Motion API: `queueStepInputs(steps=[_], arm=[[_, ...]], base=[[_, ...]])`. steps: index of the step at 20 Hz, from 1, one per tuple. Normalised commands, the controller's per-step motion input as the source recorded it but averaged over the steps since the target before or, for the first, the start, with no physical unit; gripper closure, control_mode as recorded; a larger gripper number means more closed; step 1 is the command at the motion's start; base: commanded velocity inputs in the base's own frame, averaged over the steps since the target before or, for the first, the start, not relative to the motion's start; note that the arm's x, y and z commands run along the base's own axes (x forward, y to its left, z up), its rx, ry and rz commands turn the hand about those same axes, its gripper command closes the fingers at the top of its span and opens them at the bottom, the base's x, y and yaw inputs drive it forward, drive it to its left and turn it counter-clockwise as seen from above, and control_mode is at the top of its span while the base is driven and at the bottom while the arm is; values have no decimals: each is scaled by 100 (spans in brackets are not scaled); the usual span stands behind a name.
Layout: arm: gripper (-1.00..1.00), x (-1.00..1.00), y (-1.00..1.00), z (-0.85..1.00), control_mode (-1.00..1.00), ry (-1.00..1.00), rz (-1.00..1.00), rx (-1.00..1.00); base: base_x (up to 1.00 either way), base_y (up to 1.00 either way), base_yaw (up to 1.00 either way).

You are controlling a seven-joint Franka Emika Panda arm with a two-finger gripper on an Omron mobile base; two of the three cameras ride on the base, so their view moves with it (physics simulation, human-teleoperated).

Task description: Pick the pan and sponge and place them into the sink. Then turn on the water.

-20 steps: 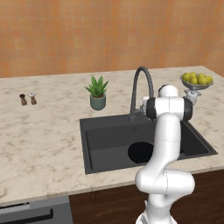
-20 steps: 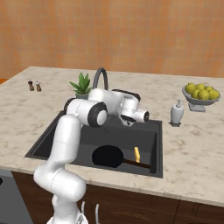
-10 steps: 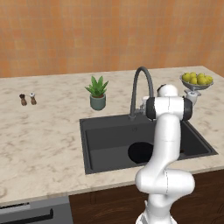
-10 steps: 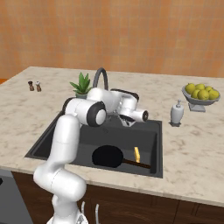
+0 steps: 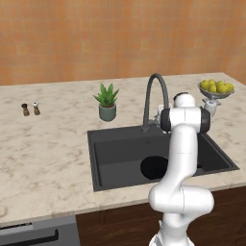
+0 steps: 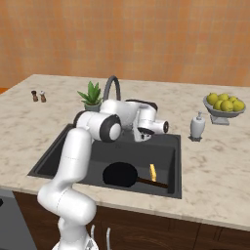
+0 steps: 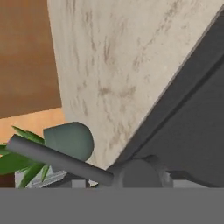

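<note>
The robot arm (image 6: 78,161) is glossy white throughout, built of thick rounded tubular links that swell into bulbous housings at each joint. Dark grey to black rings and round end caps mark the joints, most plainly the big dark disc on the elbow housing in the right base view and the black band around the upper joint in the left base view. The wrist ends in a short white cylinder with a small dark round cap on its side. No cables, screws or markings can be made out.
</note>
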Motion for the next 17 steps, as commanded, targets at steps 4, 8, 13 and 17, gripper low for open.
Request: queueStepInputs(steps=[4, 8, 13, 17], arm=[[100, 8, 0, -57, -100, 54, -35, 40], [100, 1, -1, -54, -100, 48, -36, 33], [100, 0, -7, -33, -100, 27, -11, 16], [100, 2, -15, -17, -100, 26, 0, 6]], base=[[0, 0, 0], [0, 0, 0], [0, 0, 0], [0, 0, 0]])
